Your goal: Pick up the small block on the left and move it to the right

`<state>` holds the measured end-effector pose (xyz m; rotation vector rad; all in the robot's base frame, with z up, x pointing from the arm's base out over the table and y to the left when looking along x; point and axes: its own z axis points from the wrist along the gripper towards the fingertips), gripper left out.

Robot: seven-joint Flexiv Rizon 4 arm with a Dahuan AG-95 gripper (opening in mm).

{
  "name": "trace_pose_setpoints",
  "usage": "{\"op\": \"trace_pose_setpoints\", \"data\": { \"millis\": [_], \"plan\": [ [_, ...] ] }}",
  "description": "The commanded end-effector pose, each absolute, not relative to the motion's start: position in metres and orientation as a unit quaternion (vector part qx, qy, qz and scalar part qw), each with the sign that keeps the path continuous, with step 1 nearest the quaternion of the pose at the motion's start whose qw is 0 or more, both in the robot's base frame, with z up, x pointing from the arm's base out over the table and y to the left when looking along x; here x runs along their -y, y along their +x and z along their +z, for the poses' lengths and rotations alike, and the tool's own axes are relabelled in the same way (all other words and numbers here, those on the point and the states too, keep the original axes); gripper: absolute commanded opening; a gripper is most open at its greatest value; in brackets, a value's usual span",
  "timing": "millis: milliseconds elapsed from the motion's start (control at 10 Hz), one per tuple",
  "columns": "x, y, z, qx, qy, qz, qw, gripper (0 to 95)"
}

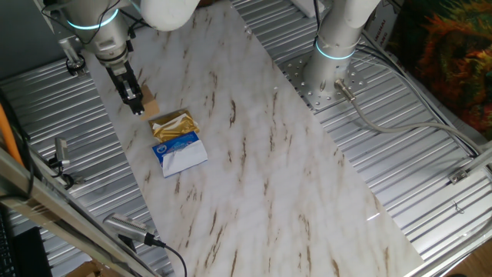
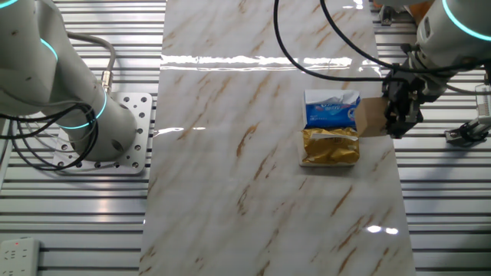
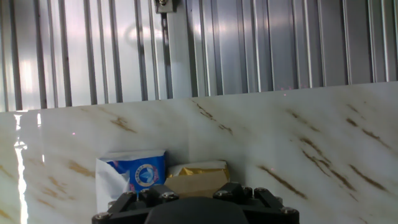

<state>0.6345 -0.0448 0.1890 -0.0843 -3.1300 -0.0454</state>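
Note:
The small block (image 2: pixel 371 116) is a plain tan wooden cube, seen against the marble strip, the blue-and-white packet (image 2: pixel 331 109) and the gold foil packet (image 2: pixel 330 146). My gripper (image 2: pixel 400 116) holds it, and its dark fingers straddle the cube. From the hand view the block (image 3: pixel 195 184) fills the gap between the two jaws, with its sides against them. In one fixed view only a corner of the block (image 1: pixel 152 106) shows next to the gripper (image 1: pixel 136 106). I cannot tell whether the cube rests on the marble or is off it.
The marble strip (image 1: pixel 292 169) runs diagonally between ribbed metal panels (image 1: pixel 400 154). The arm's base (image 1: pixel 336 58) is bolted beside the strip. Cables (image 2: pixel 330 54) hang over the strip near the gripper. A clamp fixture (image 2: pixel 469 132) sits past the gripper on the metal.

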Motion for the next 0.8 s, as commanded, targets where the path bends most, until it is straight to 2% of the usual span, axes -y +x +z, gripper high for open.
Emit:
{"op": "trace_pose_setpoints", "data": {
  "millis": [100, 600, 800],
  "plan": [
    [0.0449, 0.6341, 0.1888, 0.999, -0.030, -0.017, 0.006, 0.0],
    [0.0451, 0.6341, 0.1886, 0.999, -0.028, -0.016, 0.005, 0.0],
    [0.0451, 0.6341, 0.1886, 1.000, 0.010, -0.014, -0.006, 0.0]
  ]
}}
